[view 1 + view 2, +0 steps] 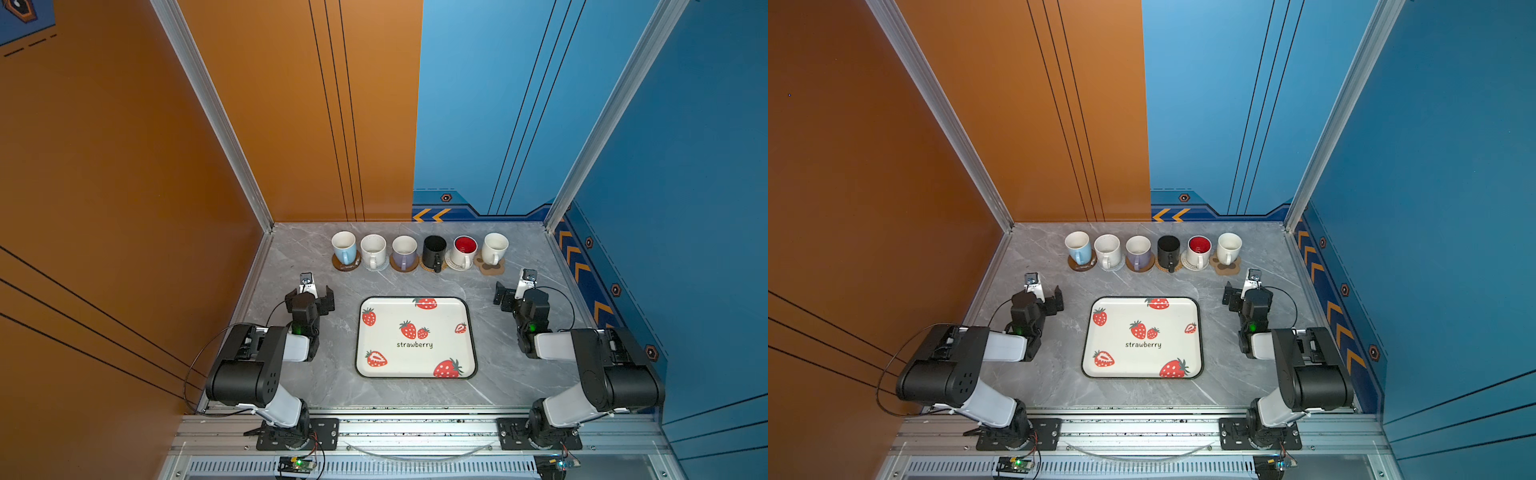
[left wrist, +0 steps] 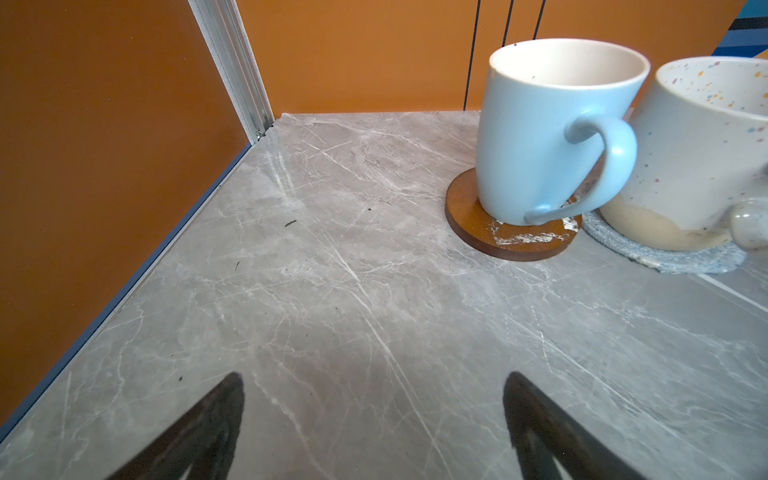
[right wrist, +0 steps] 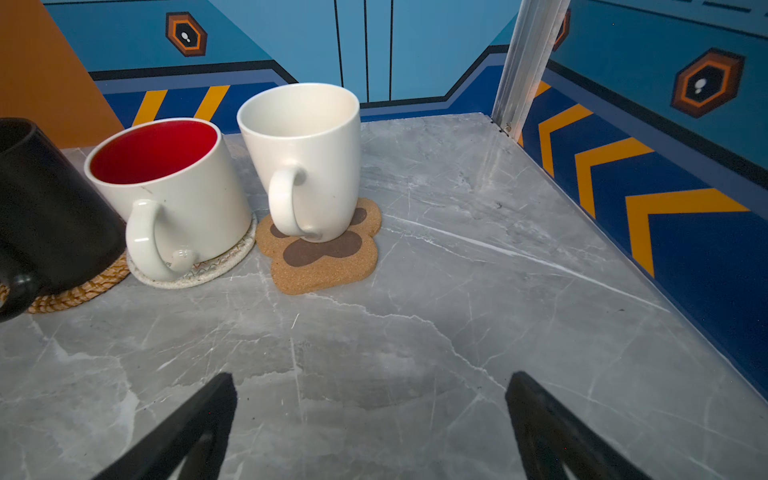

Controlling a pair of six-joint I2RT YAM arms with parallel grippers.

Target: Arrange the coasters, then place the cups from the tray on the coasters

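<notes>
**Surface and room.** We find a grey marble tabletop [image 1: 503, 374] boxed in on three sides. An orange wall [image 1: 124, 166] closes the left and half the back. A blue wall [image 1: 685, 166] closes the right and the rest of the back. Aluminium corner posts [image 1: 216, 116] stand at the back corners, and a slotted aluminium rail [image 1: 415, 428] runs along the near edge.

**Task items.** The tray [image 1: 440, 328] lies flat at the centre of the tabletop, its whole strawberry-printed face in view. One row stands close to the back wall, each piece upright on its own coaster with the handle toward the near edge. From left to right in both top views we record:
- the light blue mug [image 1: 347, 251] on a brown disc [image 2: 469, 216]
- the speckled white mug [image 1: 374, 254] on a grey woven round [image 2: 665, 257]
- the lavender mug [image 1: 402, 258] on a second brown disc [image 1: 413, 266]
- the black mug [image 1: 434, 253] on a tan rattan round [image 3: 83, 291]
- the white mug with red inside [image 1: 464, 245] on a white woven round [image 3: 216, 270]
- the cream white mug [image 1: 494, 249] on a paw-print cork coaster [image 3: 324, 274]

**Grippers.** The left gripper [image 2: 374, 386] sits left of the tray, short of the row, with its jaws spread wide over bare marble. The right gripper [image 3: 370, 382] mirrors it on the right, equally wide and gripping nothing.

**Edges and clearance.** Neighbouring coasters sit tight together. Bare marble lies in these places:
- between the row and the tray
- on both flanks of the tray
- between the tray and the rail
- between each end of the row and its side wall
</notes>
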